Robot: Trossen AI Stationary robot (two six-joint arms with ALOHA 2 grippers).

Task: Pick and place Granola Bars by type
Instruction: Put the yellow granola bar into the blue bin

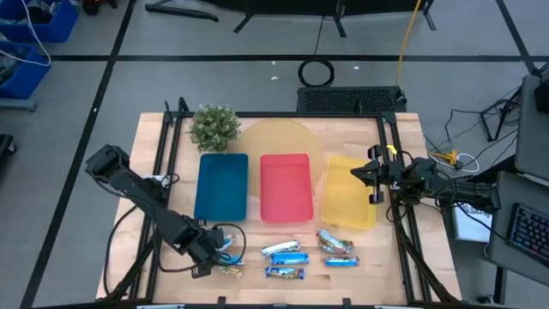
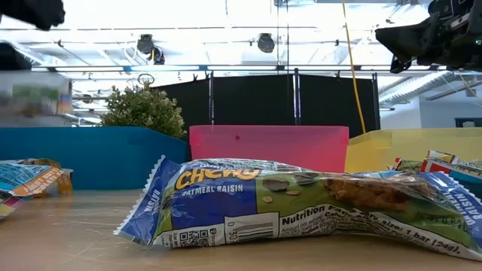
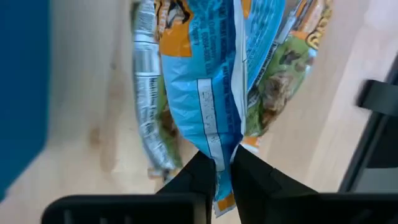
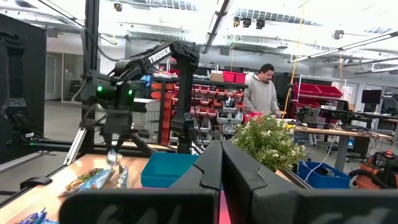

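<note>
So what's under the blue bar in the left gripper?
The left gripper pinches the blue bar by its edge. Beneath it lie three more bars: a silvery one, another blue one and a green one. The blue bar covers their middles.

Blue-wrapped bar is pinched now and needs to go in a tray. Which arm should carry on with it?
Left. Its gripper is shut on the blue bar at the table's front left, with the blue tray just behind. The right gripper hangs shut and empty over the yellow tray.
</note>
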